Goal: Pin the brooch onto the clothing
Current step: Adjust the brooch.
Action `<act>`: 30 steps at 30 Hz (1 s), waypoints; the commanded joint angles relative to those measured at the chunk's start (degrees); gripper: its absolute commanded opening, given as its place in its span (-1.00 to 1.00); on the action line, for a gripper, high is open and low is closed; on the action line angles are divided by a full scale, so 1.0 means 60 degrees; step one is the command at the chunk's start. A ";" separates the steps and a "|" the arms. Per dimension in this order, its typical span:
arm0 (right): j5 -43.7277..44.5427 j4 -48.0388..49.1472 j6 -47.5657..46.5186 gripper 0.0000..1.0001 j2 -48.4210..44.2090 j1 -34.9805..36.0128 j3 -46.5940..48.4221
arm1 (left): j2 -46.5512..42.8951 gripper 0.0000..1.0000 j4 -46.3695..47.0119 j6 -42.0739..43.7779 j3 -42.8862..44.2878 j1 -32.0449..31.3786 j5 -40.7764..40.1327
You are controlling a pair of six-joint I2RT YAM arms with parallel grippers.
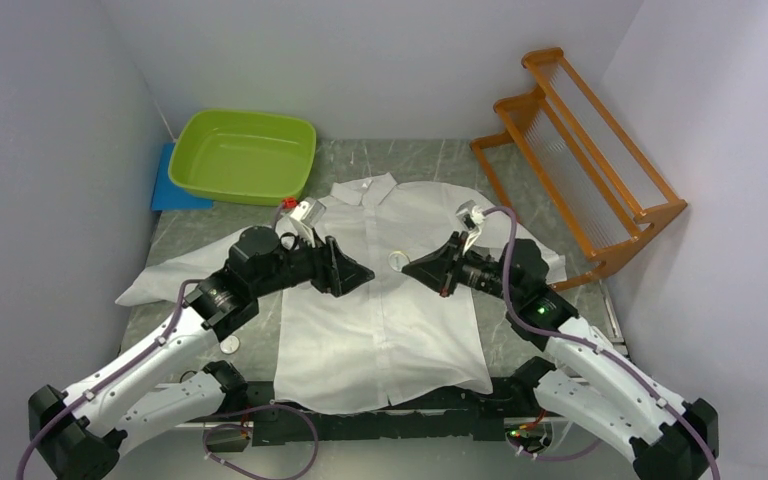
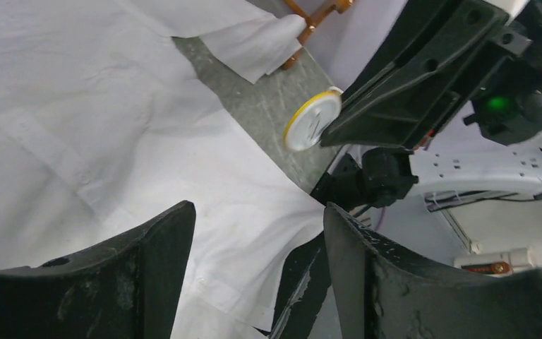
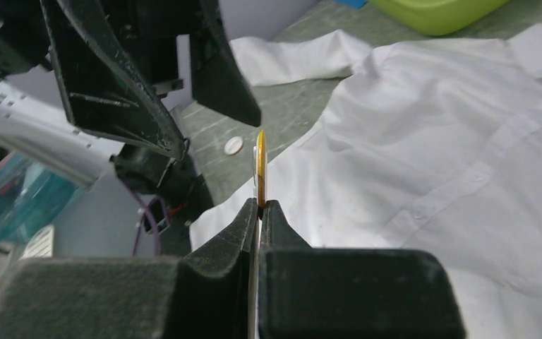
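The clothing, a white button-front shirt (image 1: pixel 390 310), lies spread flat on the table, collar toward the back. My right gripper (image 1: pixel 410 268) hovers over the shirt's chest, shut on the brooch (image 1: pixel 398 261), a small round disc with a yellow rim. In the right wrist view the brooch (image 3: pixel 260 166) stands edge-on, pinched at the tips of my right gripper (image 3: pixel 261 203). My left gripper (image 1: pixel 360 272) faces it a short way to the left, open and holding nothing. In the left wrist view the brooch (image 2: pixel 312 120) shows ahead of my left gripper (image 2: pixel 257 208), above the shirt (image 2: pixel 77 106).
A small round disc (image 1: pixel 230 345) lies on the grey table left of the shirt. A green basin (image 1: pixel 245 155) on a blue mat (image 1: pixel 165 188) stands at the back left. An orange wooden rack (image 1: pixel 580 150) stands at the back right. White walls close in on three sides.
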 commanded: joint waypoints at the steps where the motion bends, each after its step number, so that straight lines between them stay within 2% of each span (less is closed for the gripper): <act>1: -0.1981 0.1250 0.0158 -1.00 0.0568 0.0008 0.0455 | 0.0383 0.41 0.1475 -0.0182 0.0329 0.0017 0.1302; 6: -0.2546 0.2528 0.0985 -1.00 0.0832 0.0008 0.0223 | 0.0589 0.35 0.2019 -0.0380 0.0403 0.0017 0.1670; 9: -0.2550 0.2933 0.1310 -1.00 0.0907 0.0007 0.0145 | 0.0574 0.19 0.2135 -0.0409 0.0368 0.0017 0.1721; 11: -0.2677 0.3066 0.1378 -1.00 0.0964 0.0008 0.0152 | 0.0547 -0.01 0.2166 -0.0381 0.0345 0.0017 0.1782; 19: -0.2964 0.3327 0.1544 -1.00 0.1171 0.0009 0.0206 | 0.0422 -0.31 0.2714 -0.0474 0.0212 0.0017 0.2128; 26: -0.2924 0.3242 0.1548 -1.00 0.1222 0.0008 0.0205 | 0.0556 -0.90 0.2985 -0.0494 0.0252 0.0017 0.2588; 27: -0.2884 0.3181 0.1525 -0.89 0.1215 0.0011 0.0219 | 0.0558 -0.94 0.2888 -0.0451 0.0274 0.0020 0.2579; 30: -0.2635 0.2705 0.1304 -0.12 0.1136 0.0016 0.0345 | 0.0496 -0.95 0.2526 -0.0190 0.0325 0.0024 0.2493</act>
